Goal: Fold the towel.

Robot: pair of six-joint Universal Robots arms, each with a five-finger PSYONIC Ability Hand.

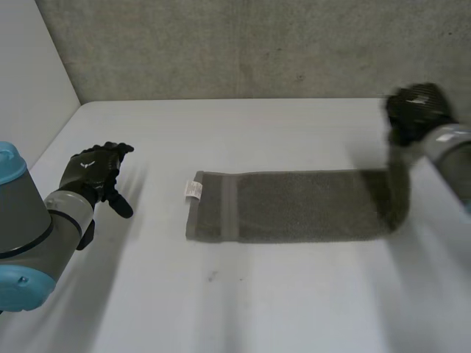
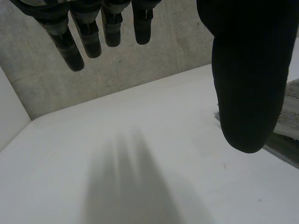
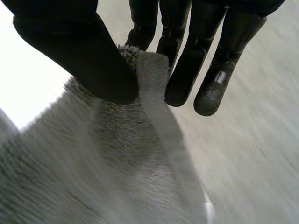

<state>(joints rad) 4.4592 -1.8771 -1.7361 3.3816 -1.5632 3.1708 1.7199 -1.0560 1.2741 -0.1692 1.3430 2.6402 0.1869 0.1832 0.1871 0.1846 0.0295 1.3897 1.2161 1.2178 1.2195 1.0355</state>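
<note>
A grey towel lies as a long folded strip across the middle of the white table, its white label at its left end. My right hand is raised above the strip's right end and pinches the towel there between thumb and fingers, so that end hangs lifted off the table. My left hand hovers over the table's left side, well clear of the cloth, with its fingers straight and nothing between them and the thumb. A bit of the towel's edge lies beyond the left thumb.
A grey concrete wall runs behind the table's far edge. A white side panel closes the left side. Bare tabletop stretches in front of the towel and to its left.
</note>
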